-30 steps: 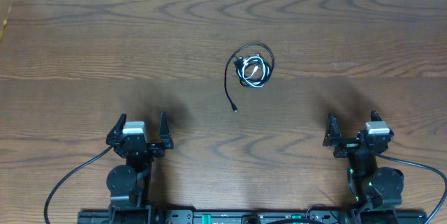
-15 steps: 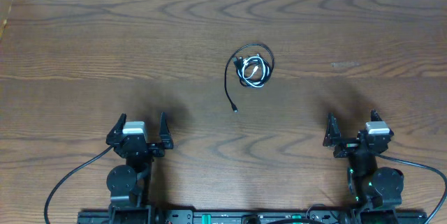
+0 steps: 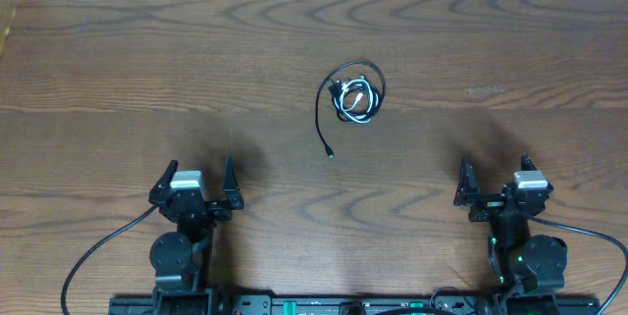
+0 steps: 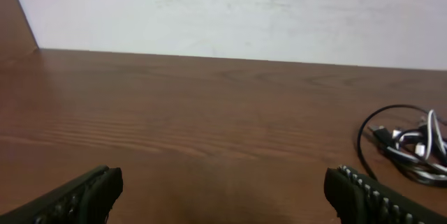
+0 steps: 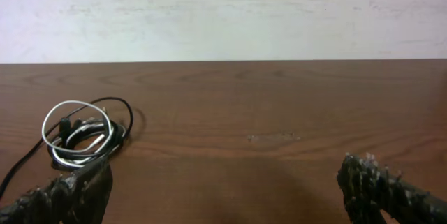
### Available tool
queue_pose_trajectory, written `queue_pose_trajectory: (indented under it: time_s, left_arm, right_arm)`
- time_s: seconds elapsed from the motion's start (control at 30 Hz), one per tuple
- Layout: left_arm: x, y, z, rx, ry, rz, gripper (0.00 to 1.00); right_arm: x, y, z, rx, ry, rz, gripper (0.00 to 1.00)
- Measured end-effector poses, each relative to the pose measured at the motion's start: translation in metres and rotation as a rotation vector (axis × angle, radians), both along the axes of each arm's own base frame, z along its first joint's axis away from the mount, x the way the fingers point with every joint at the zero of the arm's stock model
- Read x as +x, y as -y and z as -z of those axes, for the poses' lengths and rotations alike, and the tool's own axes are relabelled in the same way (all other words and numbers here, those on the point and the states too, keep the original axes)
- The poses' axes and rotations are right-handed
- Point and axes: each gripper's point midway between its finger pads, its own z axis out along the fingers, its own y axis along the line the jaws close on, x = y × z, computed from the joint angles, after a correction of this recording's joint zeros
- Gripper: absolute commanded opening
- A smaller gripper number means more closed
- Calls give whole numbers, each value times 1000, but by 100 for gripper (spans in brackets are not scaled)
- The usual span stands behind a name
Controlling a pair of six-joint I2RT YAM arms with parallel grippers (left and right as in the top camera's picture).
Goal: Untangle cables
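The black and white cables lie tangled in one small coil at the table's middle, far side. A black tail runs down from it to a small plug. The coil also shows at the right edge of the left wrist view and at the left of the right wrist view. My left gripper is open and empty near the front left, well short of the cables. My right gripper is open and empty near the front right. Its fingertips frame bare wood, as do the left ones.
The brown wooden table ends at a white wall at the back. Thick black wires run from the arm bases along the front edge.
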Motion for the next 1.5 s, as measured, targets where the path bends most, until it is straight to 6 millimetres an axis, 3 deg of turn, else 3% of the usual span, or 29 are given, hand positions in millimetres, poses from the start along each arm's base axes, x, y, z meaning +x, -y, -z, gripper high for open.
queue_pose_trajectory:
  time_s: [0.27,0.57,0.87,1.03,1.17,1.3,1.5]
  left_arm:
    - [0,0,9,-49,-52,-8,98]
    - [0,0,38,-106,-255,-26,98]
    - [26,2,-3,-123,-360,-20,98]
    - [32,4,-7,-130,-523,-19,98]
    - [27,4,-12,-133,-686,-28,98]
    - [7,6,-20,-141,-860,-32,98]
    - [-20,7,-33,-144,-969,-36,98]
  right_arm:
    - [0,2,2,36,-13,13,99]
    - [0,6,8,71,-132,44,99]
    - [15,5,-9,61,-253,56,99]
    - [26,4,-11,47,-389,56,99]
    - [33,2,-11,35,-514,51,99]
    - [38,-4,-9,4,-643,13,99]
    - [41,-8,-12,-26,-835,-10,99]
